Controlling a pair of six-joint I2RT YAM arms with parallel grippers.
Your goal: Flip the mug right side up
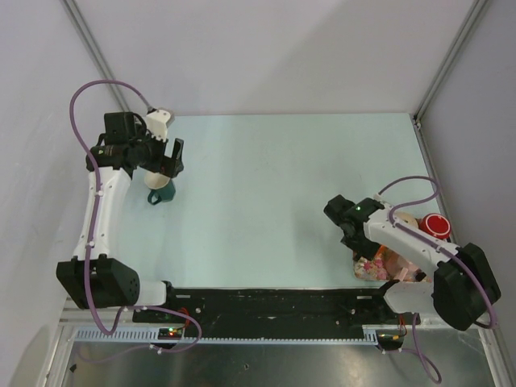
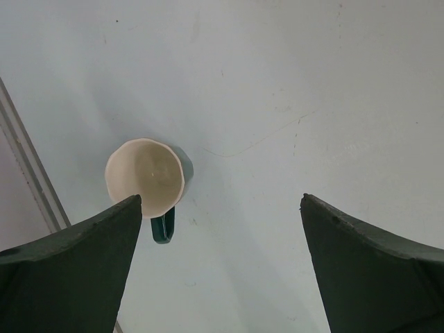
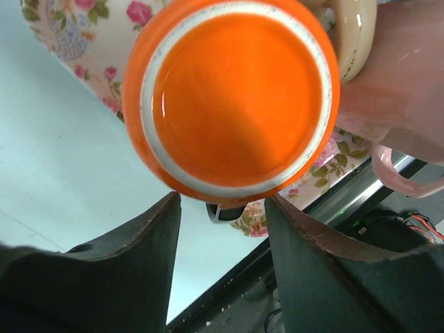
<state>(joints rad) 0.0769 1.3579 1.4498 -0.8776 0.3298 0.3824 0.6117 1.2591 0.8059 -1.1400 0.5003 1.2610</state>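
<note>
Green mug (image 2: 146, 177) stands right side up at the far left of the desk (image 1: 282, 185), its cream inside facing up and its handle to the near left. The left hand (image 2: 220, 201) hangs above it with fingers spread wide, holding nothing and not touching the mug. At the near right, the right hand (image 3: 222, 205) is half open and closing over the glossy base of an orange cup (image 3: 236, 90), beside a pink mug (image 3: 395, 104) and a flowered cup (image 3: 76, 41).
</note>
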